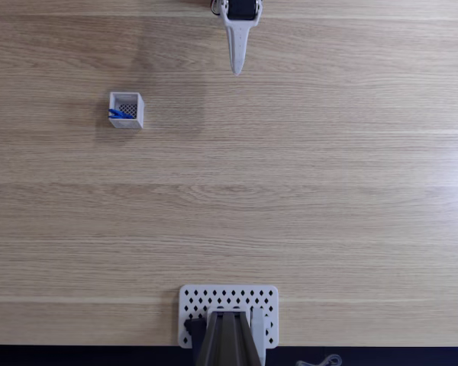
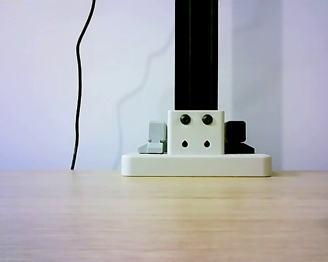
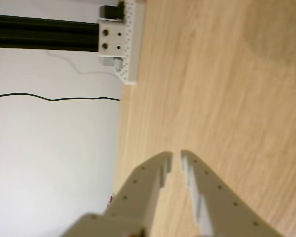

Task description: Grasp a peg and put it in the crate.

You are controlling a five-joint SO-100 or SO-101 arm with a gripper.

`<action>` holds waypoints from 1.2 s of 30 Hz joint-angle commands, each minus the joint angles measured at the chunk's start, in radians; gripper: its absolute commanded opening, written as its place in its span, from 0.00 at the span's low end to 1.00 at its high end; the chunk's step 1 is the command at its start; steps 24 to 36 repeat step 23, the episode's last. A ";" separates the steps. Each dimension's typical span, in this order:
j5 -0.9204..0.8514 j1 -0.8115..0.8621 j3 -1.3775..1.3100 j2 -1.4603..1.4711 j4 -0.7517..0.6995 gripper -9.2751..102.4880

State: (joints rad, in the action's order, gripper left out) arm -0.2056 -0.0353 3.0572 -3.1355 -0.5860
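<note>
Toward ten o'clock on the wooden table in the fixed view sits the crate, a small white square box open at the top with a dark perforated floor. Inside it lies the peg, a slim blue piece lying along the crate's six o'clock side, reaching towards the eight o'clock corner, with some dark mesh showing at about one o'clock of it. Nothing else shows in the crate.

At twelve o'clock of that view the gripper comes in from the top edge, white, tapering to a point aimed toward six o'clock, well apart from the crate, which lies at about eight o'clock from its tip. In the wrist view the gripper enters from the bottom edge; its two white fingers converge until only a narrow slit separates the tips, and nothing is between them.

At six o'clock in the fixed view a white perforated plate rests at the table's edge, carrying a dark upright post. In the other view a black cable hangs down the pale wall at nine o'clock of the post.
</note>
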 commanded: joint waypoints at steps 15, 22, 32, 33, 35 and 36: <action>0.095 0.046 0.003 -0.201 -0.342 0.08; 0.095 0.044 0.003 -0.201 -0.342 0.08; 0.095 0.044 0.003 -0.201 -0.342 0.08; 0.095 0.044 0.003 -0.201 -0.342 0.08; 0.095 0.044 0.003 -0.201 -0.342 0.08; 0.095 0.044 0.003 -0.201 -0.342 0.08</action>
